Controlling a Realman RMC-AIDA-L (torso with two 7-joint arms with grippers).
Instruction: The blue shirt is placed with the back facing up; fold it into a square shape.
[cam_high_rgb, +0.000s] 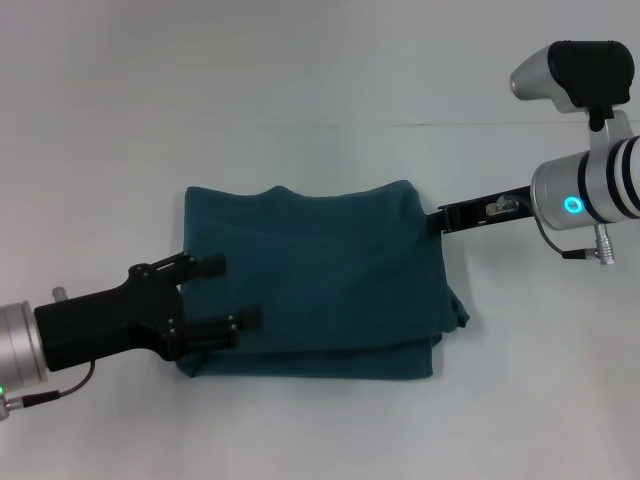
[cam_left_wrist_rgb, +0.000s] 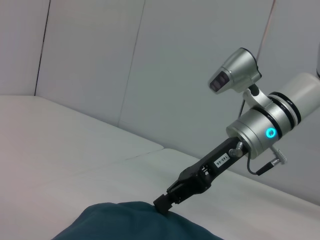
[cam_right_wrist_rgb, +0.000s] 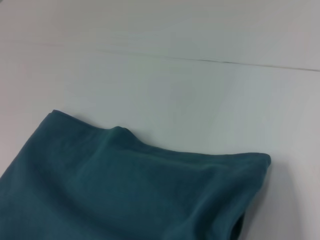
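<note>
Blue shirt (cam_high_rgb: 320, 285) lay folded roughly square on white table (cam_high_rgb: 300, 80). Left gripper (cam_high_rgb: 228, 292) spread apart over its left edge; right gripper (cam_high_rgb: 436, 220) at right edge, fingers unclear.

White table surface (cam_high_rgb: 300, 80) and pale panelled wall (cam_left_wrist_rgb: 150, 65)

A plain white table is seen filling the head view; a thin seam (cam_high_rgb: 500, 124) is seen running across it near the far edge, toward the far right corner; in the left wrist view a pale wall is shown rising behind the table's far edge, divided by narrow vertical joints (cam_left_wrist_rgb: 132, 65).
</note>
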